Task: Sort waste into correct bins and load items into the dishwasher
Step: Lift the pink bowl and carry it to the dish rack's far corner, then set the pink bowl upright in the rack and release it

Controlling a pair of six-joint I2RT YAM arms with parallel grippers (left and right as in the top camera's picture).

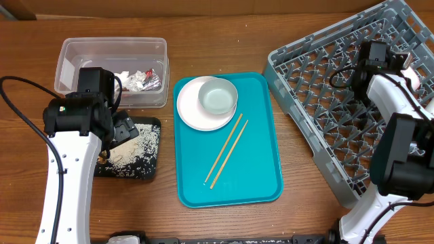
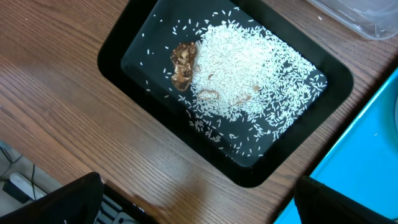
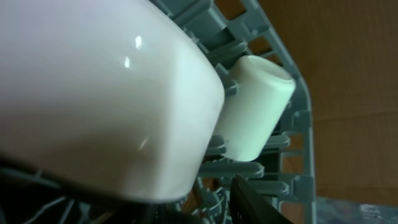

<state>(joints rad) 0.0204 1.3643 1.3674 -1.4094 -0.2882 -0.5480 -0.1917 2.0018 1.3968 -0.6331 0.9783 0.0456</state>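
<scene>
Pink bowl [image 3: 93, 93] was in the dish rack [image 1: 319, 95], couldn't tell if R jaws gripped it. L jaws hung wide open & empty over black tray [image 2: 140, 68] w/ rice [image 2: 249, 68].

Beneath the left gripper [image 2: 199, 193] the black tray [image 2: 174, 113] lies unblocked. Hard against the right gripper [image 1: 371, 59], the pink bowl [image 3: 93, 93] fills the way ahead, with rack pegs [image 3: 239, 168] and a pale cup [image 3: 255, 106] beyond.

Overhead view: distant, straight down, covering the table [image 1: 305, 27] edge to edge.
Left wrist view: near, facing down onto the black tray [image 2: 249, 177] by the left edge. Overhead shares this tray [image 1: 150, 169].
Right wrist view: very close, inside the rack [image 3: 292, 134]. Overhead shows the rack [image 1: 319, 102] at the far right corner.
</scene>
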